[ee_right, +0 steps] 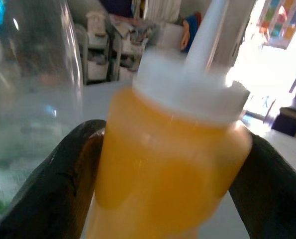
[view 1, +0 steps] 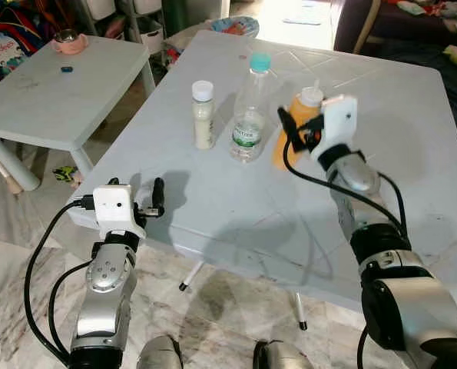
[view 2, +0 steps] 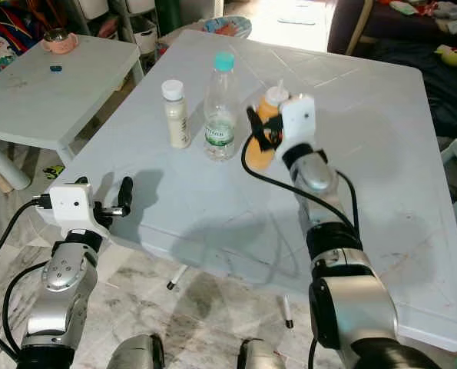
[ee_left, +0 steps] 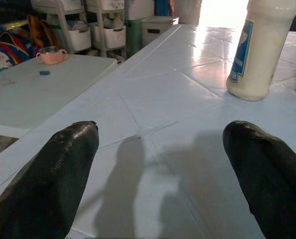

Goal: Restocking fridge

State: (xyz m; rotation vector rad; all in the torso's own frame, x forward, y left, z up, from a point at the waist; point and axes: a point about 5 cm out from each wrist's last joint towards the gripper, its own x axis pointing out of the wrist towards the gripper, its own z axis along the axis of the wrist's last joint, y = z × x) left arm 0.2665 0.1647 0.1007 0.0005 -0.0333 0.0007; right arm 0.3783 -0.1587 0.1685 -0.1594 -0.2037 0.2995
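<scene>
Three bottles, two tables, one pink cup.

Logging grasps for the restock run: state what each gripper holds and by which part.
Right gripper: orange squeeze bottle, fingers on either side of its upper body below the white cap. Left gripper: open, holding nothing.

Daylight flooded from the far doorway, glaring off the table; arm shadows fell across it. The right wrist view was blurred.

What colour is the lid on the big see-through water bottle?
The water bottle has a turquoise cap, clearest in the left eye view.
</scene>
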